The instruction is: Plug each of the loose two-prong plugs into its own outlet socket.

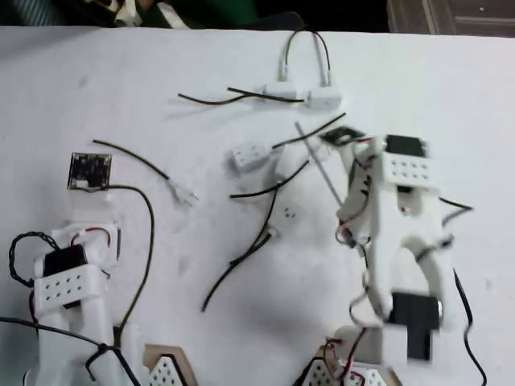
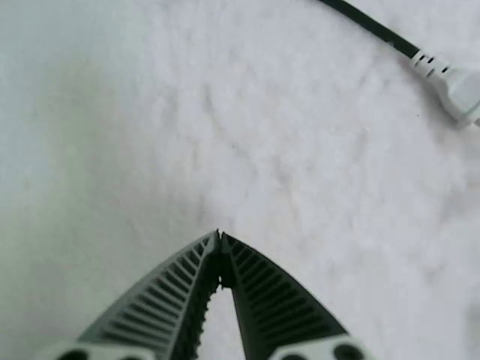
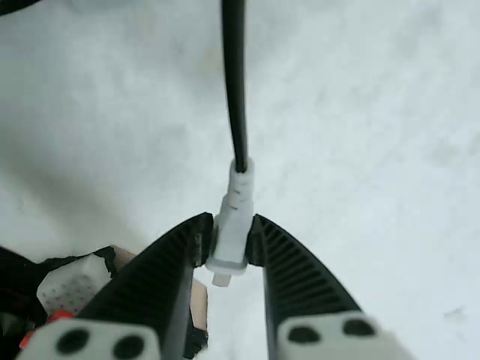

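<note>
Fingers of the right gripper clench the white plug by its body, lower centre, presumably steadying it for insertion; the left gripper sits clenched, empty, over the worktop.

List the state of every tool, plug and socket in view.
Left tool, shut, empty.
Right tool, shut on held plug.
Held plug, gripped, not in a socket.
Loose plug, lying on the table, unplugged.
Socket, lying on the table, occupancy unclear.
</note>
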You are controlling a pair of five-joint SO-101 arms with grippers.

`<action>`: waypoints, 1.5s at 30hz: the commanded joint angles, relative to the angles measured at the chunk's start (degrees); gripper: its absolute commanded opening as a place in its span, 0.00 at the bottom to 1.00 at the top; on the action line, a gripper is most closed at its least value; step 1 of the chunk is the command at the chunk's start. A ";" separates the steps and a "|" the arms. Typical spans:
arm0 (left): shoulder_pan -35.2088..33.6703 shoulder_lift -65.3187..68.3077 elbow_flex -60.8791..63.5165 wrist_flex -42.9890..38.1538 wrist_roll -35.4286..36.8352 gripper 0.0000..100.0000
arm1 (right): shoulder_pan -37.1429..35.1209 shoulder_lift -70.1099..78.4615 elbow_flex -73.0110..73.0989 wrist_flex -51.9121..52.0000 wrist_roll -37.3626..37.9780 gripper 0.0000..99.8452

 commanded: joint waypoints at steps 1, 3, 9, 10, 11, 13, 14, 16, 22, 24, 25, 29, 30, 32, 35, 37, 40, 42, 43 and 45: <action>0.75 -1.36 -0.35 -0.53 -0.62 0.03 | 1.27 -12.35 3.52 -2.68 -3.25 0.02; 2.24 -1.45 -0.70 -0.35 -0.53 0.03 | 1.27 -17.98 7.74 -5.67 -6.07 0.02; 10.24 -1.45 -2.73 1.76 -0.53 0.03 | 0.84 -34.15 22.86 -16.04 -13.89 0.02; 11.47 -1.45 -4.22 3.43 -0.53 0.03 | 0.84 -36.70 25.23 -18.07 -15.82 0.02; 12.53 -1.45 -5.80 5.36 -0.53 0.03 | 0.84 -39.34 27.60 -19.91 -17.85 0.02; 14.81 -1.36 -9.49 9.49 -0.53 0.05 | 0.84 -44.26 32.00 -23.43 -21.71 0.02; 16.04 -1.27 -11.25 11.08 -0.53 0.08 | 0.84 -46.55 34.11 -25.10 -23.65 0.02; 18.51 -1.01 -14.68 13.89 -0.53 0.16 | 0.84 -50.68 37.63 -27.82 -26.99 0.02; 25.80 -0.92 -20.75 18.20 -2.46 0.20 | -3.91 -56.48 45.45 -32.48 -33.58 0.02; 28.88 -0.92 -21.19 19.34 -2.90 0.20 | -5.32 -56.57 46.95 -33.71 -36.13 0.02; 30.64 -0.84 -21.27 19.78 -2.90 0.20 | -5.93 -56.57 47.82 -34.51 -37.19 0.02; 37.93 -0.75 -21.19 21.45 -2.90 0.20 | -5.49 -56.57 50.29 -37.93 -38.68 0.02; 39.87 -0.31 -21.27 21.80 -2.90 0.20 | -4.62 -56.66 50.81 -38.55 -39.21 0.02; 42.51 2.33 -22.42 21.45 -2.55 0.22 | -3.12 -57.10 51.34 -39.25 -40.44 0.02; 43.03 10.86 -28.75 21.27 -2.46 0.22 | -1.89 -57.10 51.43 -39.43 -40.62 0.02; 42.95 18.59 -35.08 21.27 -2.46 0.22 | -2.15 -56.57 51.60 -39.43 -40.62 0.02; 42.42 31.78 -45.98 21.36 -2.90 0.22 | -2.33 -57.10 52.75 -39.69 -40.62 0.02; 41.80 40.57 -53.80 21.63 -4.22 0.22 | -2.33 -57.10 53.19 -39.69 -40.62 0.02; 41.80 44.53 -57.58 21.63 -6.07 0.22 | -2.33 -57.10 53.27 -39.69 -40.62 0.02; 41.45 52.00 -64.35 21.63 -10.29 0.22 | -2.33 -57.10 53.27 -39.60 -40.62 0.02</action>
